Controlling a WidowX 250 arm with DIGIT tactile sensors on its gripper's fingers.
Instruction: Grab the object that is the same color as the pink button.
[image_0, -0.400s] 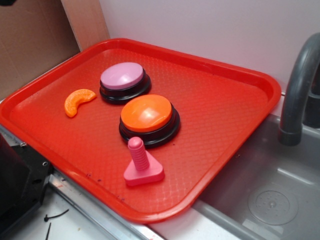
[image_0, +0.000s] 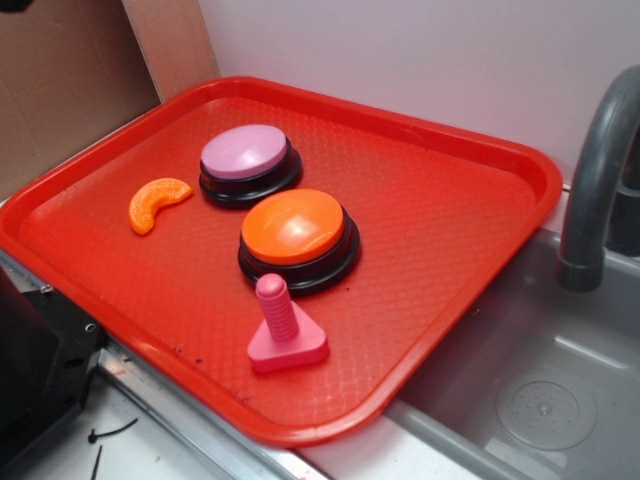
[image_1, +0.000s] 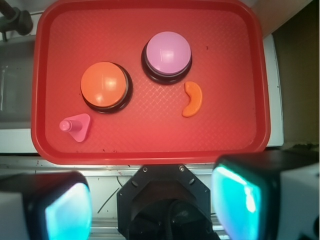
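The object, a small bright pink bolt (image_0: 283, 325) with a ribbed shaft on a triangular base, stands upright near the front edge of the red tray (image_0: 450, 200). In the wrist view the bolt (image_1: 76, 126) sits at the tray's lower left. The pink button (image_0: 246, 153) (image_1: 167, 51), lilac-topped on a black base, stands further back. My gripper (image_1: 152, 205) is open and empty, high above and outside the tray's near edge (image_1: 150, 150). Its blurred teal pads (image_1: 67, 212) sit wide apart. The gripper is out of the exterior view.
An orange-topped button (image_0: 296, 226) (image_1: 102, 84) stands just behind the bolt. An orange crescent slice (image_0: 155, 202) (image_1: 192, 99) lies by the pink button. A grey sink (image_0: 540, 400) and faucet (image_0: 595, 180) are beside the tray. The black robot base (image_0: 30, 350) is at the front.
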